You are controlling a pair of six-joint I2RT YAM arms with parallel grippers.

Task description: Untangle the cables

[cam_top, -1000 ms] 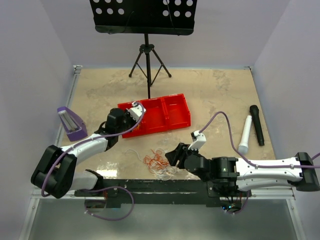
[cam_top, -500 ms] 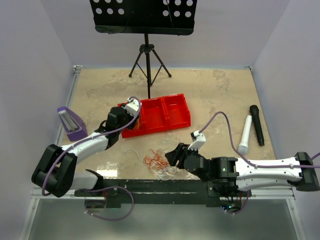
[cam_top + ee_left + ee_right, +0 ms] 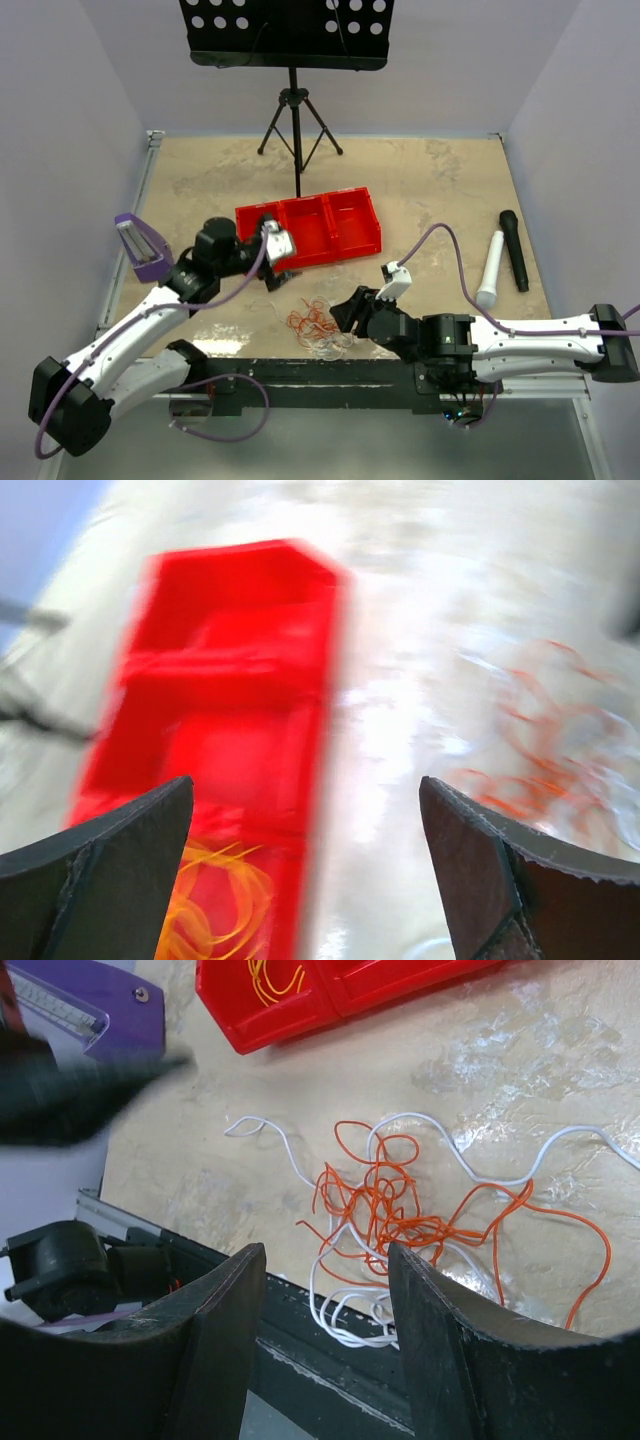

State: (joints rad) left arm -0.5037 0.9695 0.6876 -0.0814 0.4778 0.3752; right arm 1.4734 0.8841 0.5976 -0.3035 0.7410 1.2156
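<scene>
**Q.** Where do the cables lie?

**A.** The clump of orange and white cables [image 3: 320,325] lies on the table [image 3: 430,170] near its front edge, the strands crossing one another. A yellow strand [image 3: 272,978] lies apart from them in the end compartment of the red tray [image 3: 345,228].

**Q.** And the pincers?

**A.** The right gripper [image 3: 325,1250] hovers well above the table, to the right of the clump, its jaws partly apart with nothing between them. The left gripper [image 3: 305,780] hangs over the tray's near end, jaws wide apart and empty. The yellow strand is beneath it and the clump is off to one side, untouched.

**Q.** How is the next strand best taken?

**A.** Probably by an outlying orange loop or free end, closing on that one wire only. Draw it low and slowly away from the clump, and stop if the rest drags along.
</scene>
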